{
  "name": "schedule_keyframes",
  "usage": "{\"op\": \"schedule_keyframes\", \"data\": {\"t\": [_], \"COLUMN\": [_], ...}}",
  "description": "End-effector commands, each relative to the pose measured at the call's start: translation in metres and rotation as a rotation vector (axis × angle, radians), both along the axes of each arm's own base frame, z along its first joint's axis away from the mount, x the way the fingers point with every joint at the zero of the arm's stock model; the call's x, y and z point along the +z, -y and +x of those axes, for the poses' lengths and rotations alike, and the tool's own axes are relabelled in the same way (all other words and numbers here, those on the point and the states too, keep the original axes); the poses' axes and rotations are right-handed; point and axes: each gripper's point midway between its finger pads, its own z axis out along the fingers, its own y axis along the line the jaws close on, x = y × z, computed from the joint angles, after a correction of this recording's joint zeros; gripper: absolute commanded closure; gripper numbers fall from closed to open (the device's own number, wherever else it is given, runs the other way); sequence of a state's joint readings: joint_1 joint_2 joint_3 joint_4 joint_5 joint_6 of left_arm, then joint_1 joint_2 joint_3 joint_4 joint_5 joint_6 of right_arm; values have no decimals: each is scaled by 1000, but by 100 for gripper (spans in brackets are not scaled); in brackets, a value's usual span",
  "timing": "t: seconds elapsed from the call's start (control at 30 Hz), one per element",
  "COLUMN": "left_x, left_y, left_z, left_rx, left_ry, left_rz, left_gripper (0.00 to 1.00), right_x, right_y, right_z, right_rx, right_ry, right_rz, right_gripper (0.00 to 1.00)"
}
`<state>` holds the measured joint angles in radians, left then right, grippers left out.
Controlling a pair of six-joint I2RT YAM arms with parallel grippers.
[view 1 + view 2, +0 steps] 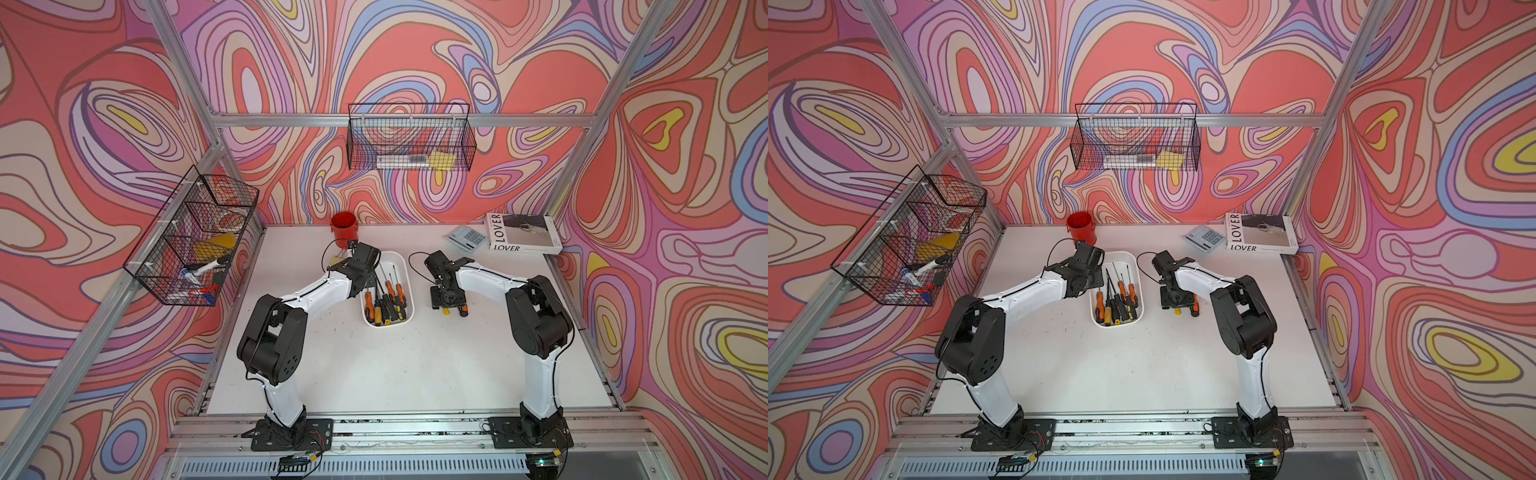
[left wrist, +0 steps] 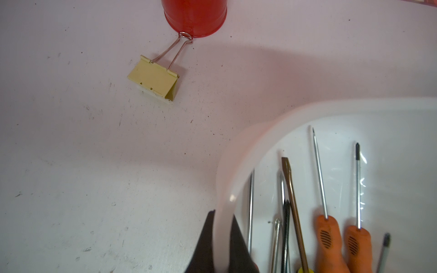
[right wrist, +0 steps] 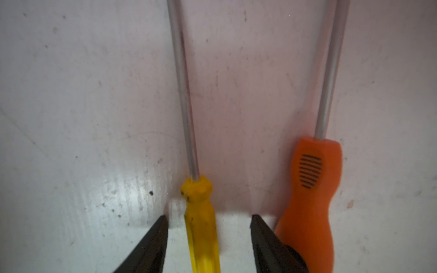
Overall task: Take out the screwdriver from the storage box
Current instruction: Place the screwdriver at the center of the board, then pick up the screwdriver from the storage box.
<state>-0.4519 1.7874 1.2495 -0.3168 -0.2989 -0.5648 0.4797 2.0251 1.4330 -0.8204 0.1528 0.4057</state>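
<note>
Status: L gripper (image 2: 223, 218) pinches storage box (image 2: 331, 106) rim, R gripper (image 3: 209, 219) spread around yellow screwdriver (image 3: 201, 208). Orange screwdriver (image 3: 309, 201) just beside its finger; binder clip (image 2: 153, 78) touches red cup (image 2: 194, 16).

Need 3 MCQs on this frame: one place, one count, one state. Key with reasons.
1. The yellow binder clip lies: A) in the storage box B) on the table beside the red cup C) on the book
2. Screwdrivers on the table, outside the box: A) none B) four C) two
3. The left gripper is: A) shut on the box's rim B) open over the table C) holding a screwdriver

1 B: it sits on bare table by the cup.
2 C: a yellow-handled screwdriver and an orange-handled screwdriver lie under the open right gripper.
3 A: its fingers pinch the box's wall.
</note>
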Motion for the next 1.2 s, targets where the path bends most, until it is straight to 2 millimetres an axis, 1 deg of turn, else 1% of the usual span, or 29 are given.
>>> {"op": "schedule_keyframes", "data": {"t": [0.0, 0.13, 0.2, 0.3, 0.33, 0.37, 0.47, 0.53, 0.57, 0.67, 0.87, 0.93, 0.97, 1.0, 1.03, 1.17], "left_x": [25, 23, 22, 22, 22, 23, 22, 21, 21, 19, 23, 24, 25, 27, 27, 28], "left_y": [-5, -4, -4, -4, -3, -3, -2, -2, -1, 0, 1, 1, 2, 1, 1, 1], "left_z": [2, 2, 2, 3, 3, 4, 4, 5, 5, 6, 6, 7, 7, 8, 8, 6], "left_rx": [9, 11, 11, 12, 10, 9, 9, 9, 8, 9, 5, 1, 0, -1, 0, 2], "left_ry": [61, 57, 57, 57, 58, 58, 58, 58, 59, 55, 63, 66, 65, 66, 66, 67], "left_rz": [7, 1, -2, 0, -1, -2, -4, -9, -13, -20, -22, -21, -21, -20, -21, -19], "left_gripper": [100, 100, 100, 100, 100, 100, 100, 100, 100, 100, 100, 100, 100, 100, 100, 100], "right_x": [21, 48, 66, 101, 115, 133, 171, 187, 192, 192, 167, 158, 152, 152, 138, 116], "right_y": [-5, -14, -17, -21, -26, -30, -51, -65, -72, -93, -143, -156, -161, -164, -168, -177], "right_z": [7, 15, 19, 24, 25, 24, 15, 7, 4, -5, -18, -19, -19, -19, -18, -19], "right_rx": [2, 17, 24, 34, 50, 65, 136, 186, 208, 277, 385, 404, 408, 405, 406, 389], "right_ry": [59, 121, 165, 260, 297, 347, 443, 472, 476, 466, 385, 364, 349, 346, 317, 257], "right_rz": [46, 102, 131, 184, 220, 270, 428, 502, 519, 528, 541, 535, 525, 517, 505, 497], "right_gripper": [40, 40, 39, 39, 39, 38, 35, 33, 33, 33, 37, 38, 38, 39, 40, 44]}}
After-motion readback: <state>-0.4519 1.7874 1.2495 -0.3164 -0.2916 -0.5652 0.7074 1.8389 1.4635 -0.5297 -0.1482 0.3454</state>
